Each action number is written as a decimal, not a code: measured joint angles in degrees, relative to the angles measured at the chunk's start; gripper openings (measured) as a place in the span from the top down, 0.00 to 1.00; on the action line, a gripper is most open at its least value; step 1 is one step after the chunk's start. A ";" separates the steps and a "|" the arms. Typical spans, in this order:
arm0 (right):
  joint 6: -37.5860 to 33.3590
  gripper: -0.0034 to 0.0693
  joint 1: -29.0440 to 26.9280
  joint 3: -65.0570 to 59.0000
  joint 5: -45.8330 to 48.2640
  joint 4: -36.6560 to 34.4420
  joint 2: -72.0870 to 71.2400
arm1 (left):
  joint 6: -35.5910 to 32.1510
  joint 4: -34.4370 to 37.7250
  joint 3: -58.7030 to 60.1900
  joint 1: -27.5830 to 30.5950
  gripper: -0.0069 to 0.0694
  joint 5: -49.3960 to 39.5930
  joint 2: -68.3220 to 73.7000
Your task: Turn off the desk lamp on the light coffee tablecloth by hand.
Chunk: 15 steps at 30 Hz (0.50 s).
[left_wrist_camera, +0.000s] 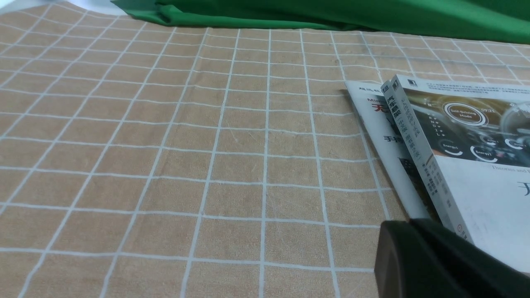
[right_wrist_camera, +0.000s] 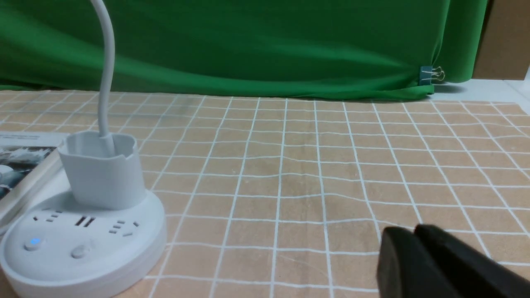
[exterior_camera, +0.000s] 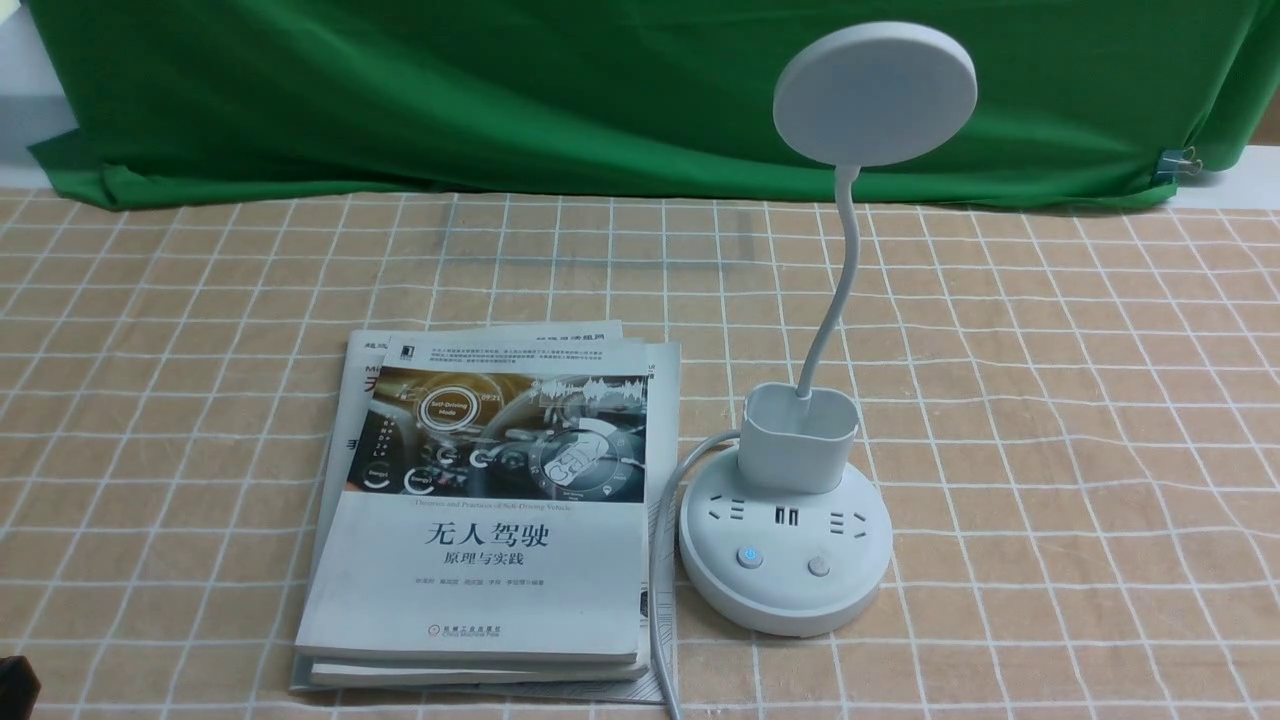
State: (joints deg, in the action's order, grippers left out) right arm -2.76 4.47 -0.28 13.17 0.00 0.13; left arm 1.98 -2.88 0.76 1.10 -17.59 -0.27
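White desk lamp point(exterior_camera: 790, 520) stands on the light coffee tablecloth point(exterior_camera: 1050, 400), right of stacked books point(exterior_camera: 490, 520) | left button point(exterior_camera: 748, 557) glows blue | left hand's fingers point(left_wrist_camera: 430, 265) and right hand's fingers point(right_wrist_camera: 430, 265) pressed together, away from lamp.

Bright, even light; soft shadows.

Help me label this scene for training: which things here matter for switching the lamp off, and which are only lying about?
Belongs to the job:
desk lamp, with two buttons on its base, one lit blue
light coffee tablecloth under it
right hand, nearest the lamp

Just lying about:
stacked books beside the lamp
green backdrop cloth
binder clip
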 joint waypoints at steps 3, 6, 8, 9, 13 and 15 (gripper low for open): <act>0.00 0.86 0.00 0.00 0.00 0.00 0.00 | -0.06 0.00 0.00 0.00 0.90 0.00 0.00; 0.00 0.85 0.00 0.00 0.00 0.00 0.00 | -0.06 0.00 0.00 0.00 0.90 0.00 0.00; 0.00 0.85 0.00 0.00 0.00 0.00 0.00 | -0.06 0.00 0.00 0.00 0.90 0.00 0.00; 0.00 0.84 0.00 0.00 0.00 0.00 0.00 | -0.06 0.00 0.00 0.00 0.90 0.00 0.00; 0.00 0.83 0.00 0.00 0.00 0.00 0.00 | -0.06 0.00 0.00 0.00 0.90 0.00 0.00; 0.00 0.83 0.00 0.00 0.00 0.00 0.00 | -0.06 0.00 0.00 0.00 0.90 0.00 0.00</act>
State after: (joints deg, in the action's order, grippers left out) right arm -2.76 4.47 -0.28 13.17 0.00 0.13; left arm 1.93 -2.88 0.76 1.10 -17.59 -0.27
